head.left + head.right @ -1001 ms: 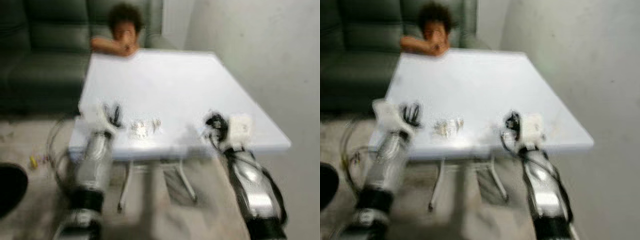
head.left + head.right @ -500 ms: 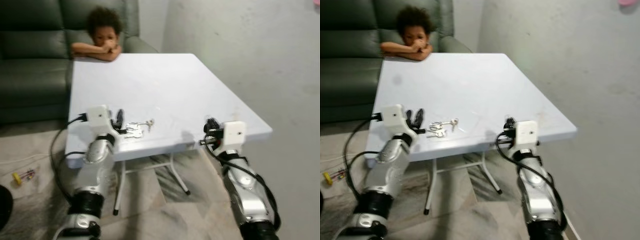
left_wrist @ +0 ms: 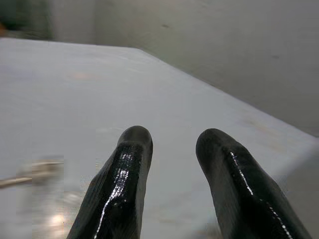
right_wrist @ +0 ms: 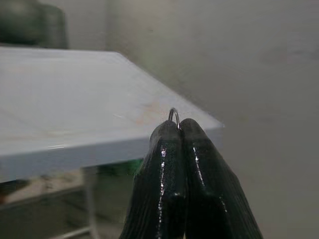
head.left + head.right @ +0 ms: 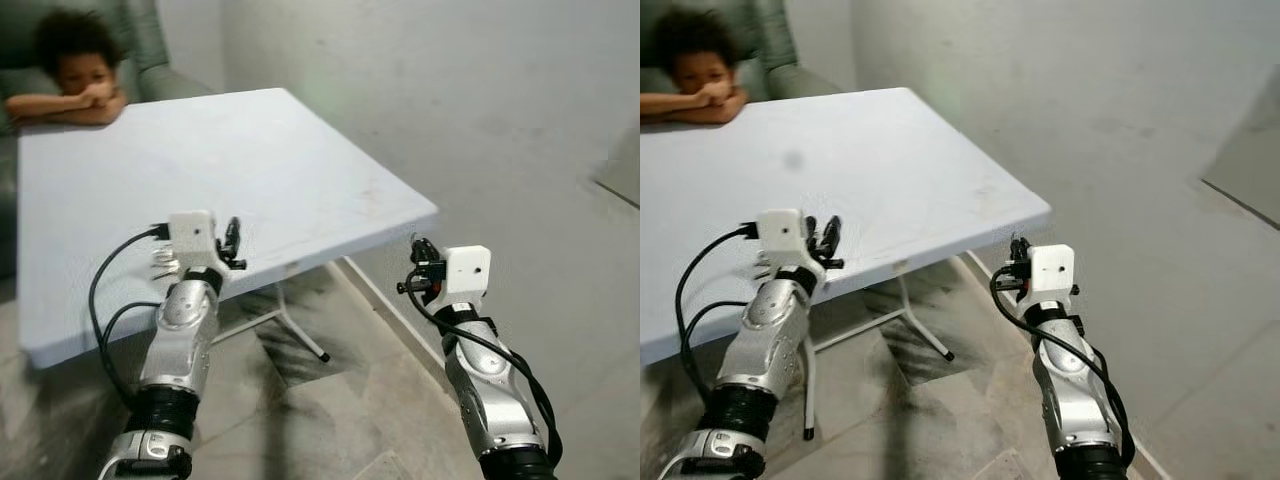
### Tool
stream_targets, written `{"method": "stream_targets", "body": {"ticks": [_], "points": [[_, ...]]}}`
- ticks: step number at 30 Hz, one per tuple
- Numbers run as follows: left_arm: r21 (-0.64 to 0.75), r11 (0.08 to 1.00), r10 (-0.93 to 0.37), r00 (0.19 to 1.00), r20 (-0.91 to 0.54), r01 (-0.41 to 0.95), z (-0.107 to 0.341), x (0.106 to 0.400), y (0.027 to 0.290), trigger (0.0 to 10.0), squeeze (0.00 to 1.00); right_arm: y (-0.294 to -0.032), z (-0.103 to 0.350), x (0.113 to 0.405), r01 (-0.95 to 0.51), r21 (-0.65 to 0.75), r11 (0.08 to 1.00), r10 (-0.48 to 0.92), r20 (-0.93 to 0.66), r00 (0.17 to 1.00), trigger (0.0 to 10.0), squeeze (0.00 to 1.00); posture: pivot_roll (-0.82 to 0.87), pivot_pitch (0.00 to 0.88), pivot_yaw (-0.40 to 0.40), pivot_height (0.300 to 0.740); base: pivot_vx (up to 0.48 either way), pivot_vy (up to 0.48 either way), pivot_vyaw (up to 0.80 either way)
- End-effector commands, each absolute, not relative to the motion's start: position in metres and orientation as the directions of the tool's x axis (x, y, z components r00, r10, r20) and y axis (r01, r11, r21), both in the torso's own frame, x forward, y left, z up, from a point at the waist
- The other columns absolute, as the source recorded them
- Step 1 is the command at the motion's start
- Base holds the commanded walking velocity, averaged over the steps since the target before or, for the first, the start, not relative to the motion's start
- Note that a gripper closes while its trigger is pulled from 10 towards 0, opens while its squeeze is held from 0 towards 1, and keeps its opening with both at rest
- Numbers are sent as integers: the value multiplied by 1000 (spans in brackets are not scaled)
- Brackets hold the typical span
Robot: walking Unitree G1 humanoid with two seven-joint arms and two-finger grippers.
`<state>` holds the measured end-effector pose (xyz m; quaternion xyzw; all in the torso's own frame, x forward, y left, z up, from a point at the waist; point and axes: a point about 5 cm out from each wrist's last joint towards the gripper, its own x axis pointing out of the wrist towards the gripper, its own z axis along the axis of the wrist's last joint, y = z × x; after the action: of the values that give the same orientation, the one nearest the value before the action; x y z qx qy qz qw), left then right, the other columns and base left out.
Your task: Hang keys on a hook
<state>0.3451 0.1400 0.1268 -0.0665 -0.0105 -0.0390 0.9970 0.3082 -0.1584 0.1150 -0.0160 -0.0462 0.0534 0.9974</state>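
Note:
The keys (image 3: pixel 39 168) lie on the white table (image 5: pixel 300 160) near its front edge, a blurred silver bunch beside my left gripper's fingers; in the left eye view they peek out from behind my left wrist (image 5: pixel 162 262). My left gripper (image 5: pixel 232 238) hovers low over the table just right of them, open and holding nothing. My right gripper (image 5: pixel 418 248) hangs in the air off the table's right corner, over the floor. It is shut, and a thin metal ring (image 4: pixel 173 114) sticks up from between its fingertips.
A person (image 5: pixel 70 75) leans on the table's far edge with folded arms, in front of a dark green sofa (image 5: pixel 150 40). A bare grey wall (image 5: pixel 480 100) runs along the right. The table's folding legs (image 5: pixel 295 335) stand on the floor between my arms.
The camera has swung right, so the table now sits to the left and the wall fills more of the picture. My right gripper now shows past the table's corner.

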Motion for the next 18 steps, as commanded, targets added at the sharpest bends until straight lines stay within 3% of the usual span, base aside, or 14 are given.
{"method": "stream_targets", "body": {"ticks": [1, 18], "points": [[-116, 990, -74, 996, 52, 80, 132, 346, 140, 10000, 0, -156, 122, 311, -102, -32, 994, 105, 122, 987, 10000, 0, 97, 0, -56, 740, 0, 0, -681], [-136, 983, -116, 991, 61, 123, 129, 341, 129, 10000, 0, -155, 122, 310, -110, -37, 993, 113, 116, 987, 10000, 0, 101, 0, -73, 740, 0, 0, -683]]}}
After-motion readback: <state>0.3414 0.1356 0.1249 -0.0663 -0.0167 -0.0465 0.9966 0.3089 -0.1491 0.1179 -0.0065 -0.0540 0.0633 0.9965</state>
